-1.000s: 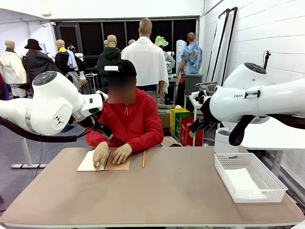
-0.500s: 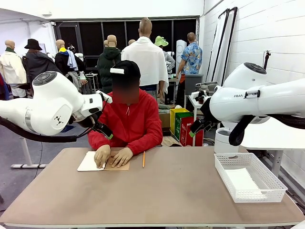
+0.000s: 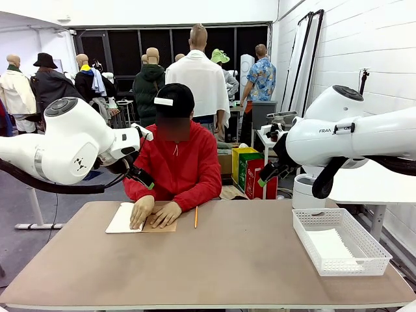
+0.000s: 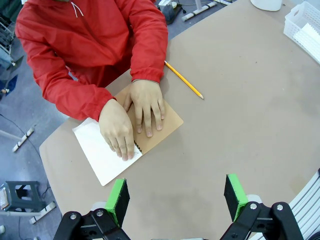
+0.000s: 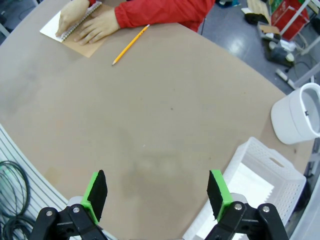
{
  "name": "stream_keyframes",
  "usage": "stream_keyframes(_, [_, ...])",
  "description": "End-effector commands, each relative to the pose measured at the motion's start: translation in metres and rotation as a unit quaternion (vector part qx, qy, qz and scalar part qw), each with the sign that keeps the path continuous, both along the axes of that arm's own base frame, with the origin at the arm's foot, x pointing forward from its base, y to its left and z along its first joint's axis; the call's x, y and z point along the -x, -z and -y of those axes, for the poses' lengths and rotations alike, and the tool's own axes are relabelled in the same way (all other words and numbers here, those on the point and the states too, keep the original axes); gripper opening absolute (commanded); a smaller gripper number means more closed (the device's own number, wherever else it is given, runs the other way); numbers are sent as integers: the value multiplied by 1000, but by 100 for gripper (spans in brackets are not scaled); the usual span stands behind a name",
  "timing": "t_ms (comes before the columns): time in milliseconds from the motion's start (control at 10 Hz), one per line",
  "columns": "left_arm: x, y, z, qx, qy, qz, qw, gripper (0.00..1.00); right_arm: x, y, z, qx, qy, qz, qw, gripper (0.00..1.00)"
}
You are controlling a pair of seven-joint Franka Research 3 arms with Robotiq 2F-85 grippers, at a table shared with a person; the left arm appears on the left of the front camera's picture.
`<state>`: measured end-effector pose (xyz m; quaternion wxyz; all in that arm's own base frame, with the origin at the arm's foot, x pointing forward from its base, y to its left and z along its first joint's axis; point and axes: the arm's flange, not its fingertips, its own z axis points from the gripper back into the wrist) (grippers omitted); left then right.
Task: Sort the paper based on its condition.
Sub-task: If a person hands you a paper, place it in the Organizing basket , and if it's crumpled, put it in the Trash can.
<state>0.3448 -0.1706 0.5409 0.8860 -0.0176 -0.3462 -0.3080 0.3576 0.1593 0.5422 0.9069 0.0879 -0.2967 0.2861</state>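
Note:
A sheet of white paper (image 3: 330, 247) lies flat in the white mesh tray (image 3: 356, 265) at the table's right; the right wrist view shows this paper (image 5: 246, 186) in the tray (image 5: 272, 161) too. Across the table a person in a red top presses both hands (image 4: 134, 117) on an open spiral notebook (image 4: 169, 121) with a white page (image 4: 95, 152) showing. My left gripper (image 4: 176, 200) hangs open high above the table near the notebook. High over the table's middle, my right gripper (image 5: 156, 194) is open as well, with nothing between its fingers.
A yellow pencil (image 3: 195, 216) lies just right of the notebook (image 3: 159, 225). A white round bucket (image 5: 297, 117) stands on the table beyond the tray. The brown table (image 3: 214, 260) has bare room between notebook and tray.
The person's hand has shifted slightly on the notebook and their head has moved a little. Neither arm has moved.

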Motion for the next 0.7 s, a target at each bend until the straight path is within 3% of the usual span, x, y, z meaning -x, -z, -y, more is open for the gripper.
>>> stream_keyframes(0, [0, 1, -1, 2, 0, -2, 1000, 100, 0, 1, 0, 0, 1, -1, 1000, 100])
stream_keyframes(600, [0, 1, -1, 2, 0, -2, 1000, 100, 0, 1, 0, 0, 1, -1, 1000, 100])
